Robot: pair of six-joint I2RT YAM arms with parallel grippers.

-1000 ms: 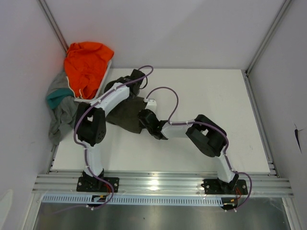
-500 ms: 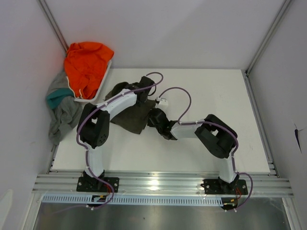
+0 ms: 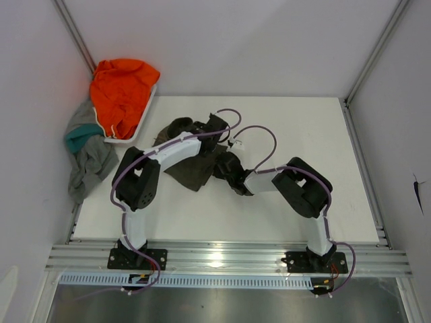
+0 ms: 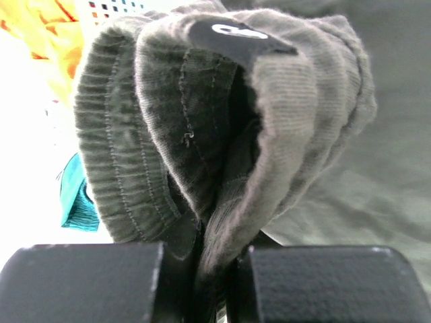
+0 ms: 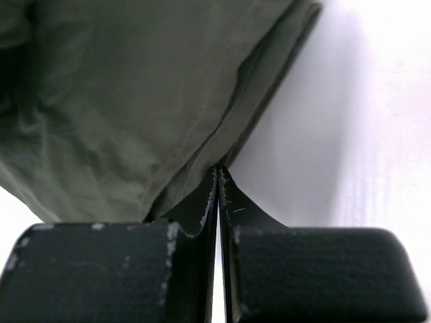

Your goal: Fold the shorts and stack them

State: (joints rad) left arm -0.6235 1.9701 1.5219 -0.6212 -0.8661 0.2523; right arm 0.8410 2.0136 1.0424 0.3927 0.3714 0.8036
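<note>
Soft-cloth item: olive green shorts point(image 3: 192, 171), mid-table point(image 3: 303, 134), left of centre, crumpled; long axis roughly near-to-far, ribbed waistband end at far side. Right gripper point(image 3: 225, 165): near-right edge of cloth, jaws pressed together on thin hem. Left gripper point(image 3: 215, 126): farther, narrow gap, clamping bunched waistband. Grey shorts point(image 3: 87, 168), teal garment point(image 3: 77, 138): off left edge. Orange garment point(image 3: 121, 91): far-left, in white tray point(image 3: 147, 111).

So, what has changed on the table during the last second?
Both claws, the left claw and the right claw, moved to the right in the top view, pulling the olive shorts along, still gripped. The orange garment, grey shorts and teal garment stayed in place.
</note>
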